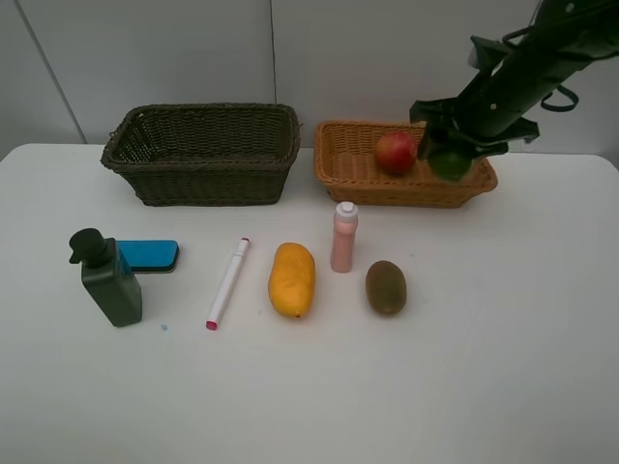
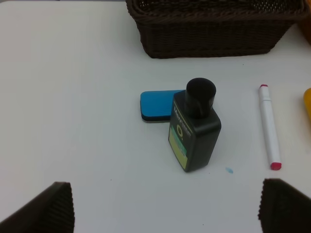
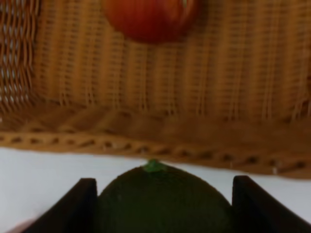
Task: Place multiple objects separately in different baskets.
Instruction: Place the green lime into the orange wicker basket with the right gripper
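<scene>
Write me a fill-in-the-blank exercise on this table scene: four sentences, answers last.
1. The right pincer grips the green ____.
2. The red fruit lies in the orange-tan ____.
3. The ____ eraser lies just behind the dark green pump bottle.
4. The left pincer has its jaws ____.
Answers: lime; basket; blue; open.

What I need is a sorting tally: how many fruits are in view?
4. The red apple-like fruit lies in the orange-tan basket; the right gripper holds the lime by that basket; the mango and kiwi lie on the table.
</scene>
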Controlling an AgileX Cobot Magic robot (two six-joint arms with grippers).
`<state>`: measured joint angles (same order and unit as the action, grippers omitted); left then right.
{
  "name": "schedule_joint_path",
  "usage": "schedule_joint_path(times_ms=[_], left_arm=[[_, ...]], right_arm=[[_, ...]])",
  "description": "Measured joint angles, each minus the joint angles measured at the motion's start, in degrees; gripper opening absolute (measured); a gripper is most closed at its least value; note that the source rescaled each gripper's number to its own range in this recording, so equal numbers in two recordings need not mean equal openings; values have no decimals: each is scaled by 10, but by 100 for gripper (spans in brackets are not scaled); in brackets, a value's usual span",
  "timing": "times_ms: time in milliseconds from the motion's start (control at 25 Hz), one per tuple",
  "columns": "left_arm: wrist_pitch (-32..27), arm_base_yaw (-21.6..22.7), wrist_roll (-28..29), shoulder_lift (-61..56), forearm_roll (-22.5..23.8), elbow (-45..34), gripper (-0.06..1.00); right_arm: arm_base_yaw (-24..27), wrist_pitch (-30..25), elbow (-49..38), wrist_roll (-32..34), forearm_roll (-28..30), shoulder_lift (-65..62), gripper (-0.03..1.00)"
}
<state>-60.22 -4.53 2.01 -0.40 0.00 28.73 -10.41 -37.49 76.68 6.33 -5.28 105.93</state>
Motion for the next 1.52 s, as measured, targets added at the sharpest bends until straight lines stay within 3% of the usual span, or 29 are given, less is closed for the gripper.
schedule_joint_path(times_ms=[520, 760, 1520], left_arm=[[0, 0, 0, 0, 0, 0, 100], [0, 0, 0, 0, 0, 0, 100], [0, 0, 0, 0, 0, 0, 100]], right_arm=[[15, 69, 71, 0, 62, 82, 49], [41, 84, 71, 1, 67, 105, 49], [41, 127, 73, 1, 61, 125, 49]])
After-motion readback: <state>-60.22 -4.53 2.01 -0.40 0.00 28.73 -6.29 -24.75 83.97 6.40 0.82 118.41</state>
